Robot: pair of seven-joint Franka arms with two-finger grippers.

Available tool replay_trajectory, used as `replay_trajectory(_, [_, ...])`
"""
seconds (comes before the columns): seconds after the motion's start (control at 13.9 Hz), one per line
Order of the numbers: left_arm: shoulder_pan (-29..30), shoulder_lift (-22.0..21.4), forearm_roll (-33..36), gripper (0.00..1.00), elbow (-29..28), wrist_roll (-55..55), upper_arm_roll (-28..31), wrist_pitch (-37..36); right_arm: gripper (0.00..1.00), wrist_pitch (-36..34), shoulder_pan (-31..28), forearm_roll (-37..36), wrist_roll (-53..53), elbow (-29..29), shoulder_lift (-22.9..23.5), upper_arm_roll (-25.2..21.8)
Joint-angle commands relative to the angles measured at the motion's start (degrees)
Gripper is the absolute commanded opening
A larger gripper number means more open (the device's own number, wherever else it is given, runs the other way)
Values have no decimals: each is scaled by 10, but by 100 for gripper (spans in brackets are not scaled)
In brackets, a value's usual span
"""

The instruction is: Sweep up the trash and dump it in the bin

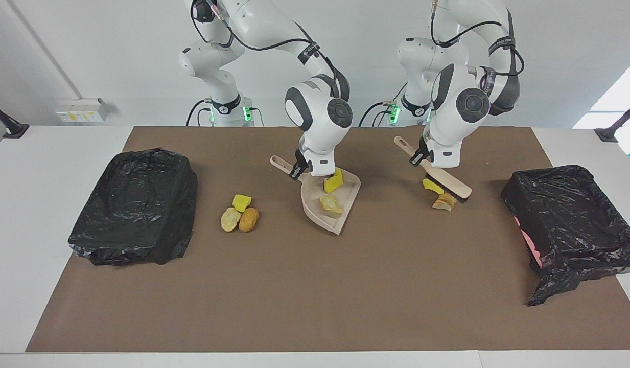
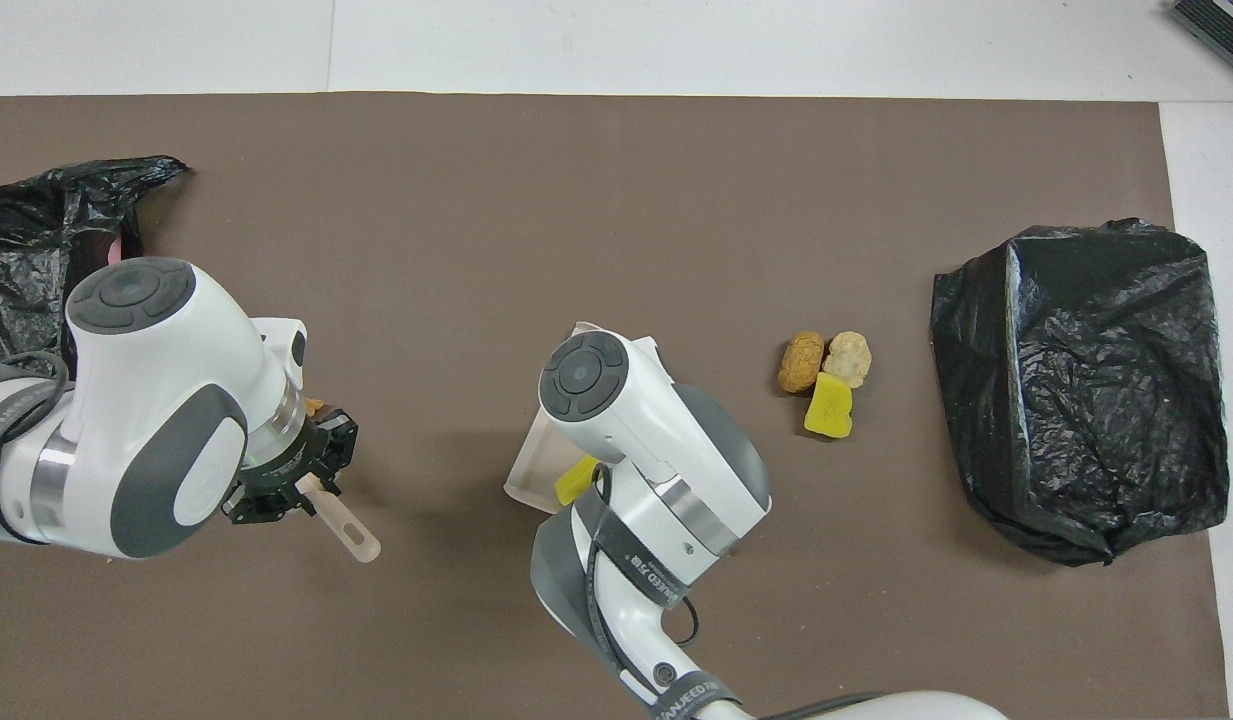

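The left end effector [image 1: 431, 162] is clamped on the handle of the brush [image 1: 445, 179] toward the left arm's end of the bench. The brush head is still moving in the air near a pair of trash pieces [image 1: 440, 194]: one yellow wedge and one tan bread-like chunk, lying touching each other on the brown mat [image 1: 315, 286]. In the facing view the brush head covers the edge of the pair that faces the lined bin [image 1: 570, 220] at the left arm's end, so the pieces lie between the brush and the dustpan [image 1: 329, 202].

The right end effector [image 1: 300, 171] is clamped on the dustpan handle. The pan sits on the mat near the middle of the bench and already holds two pieces [image 1: 331, 193], one yellow and one tan. Whether the pan's open lip faces the pair at the brush cannot be told.

The brush's long axis runs diagonally, handle end nearer to the robots, head end farther. The judged next move is a stroke along the bench toward the right arm's end, pushing the pair toward the dustpan, which stands well apart from it. The left arm is the nearer arm for this pair.

A further group of three pieces [image 1: 240, 213], one yellow and two golden-brown, lies on the mat between the dustpan and the second lined bin [image 1: 136, 209] at the right arm's end. This group is untouched; the right arm is nearer to it. No dump into either bin can be confirmed.
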Motion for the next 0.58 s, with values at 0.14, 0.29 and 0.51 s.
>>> replay_trajectory(0.14, [42,-113,35,0,-177,142,-6,62,0,-8,-12,30,-97,-19,-13,4])
replay_trajectory(0.29, [43,-101,34,0,-194,190,-7,110,0,3,-12,34,-92,-28,-17,4])
replay_trajectory(0.51, [41,-52,3,0,-176,302,-8,156,0,5,-10,34,-63,-29,-17,4])
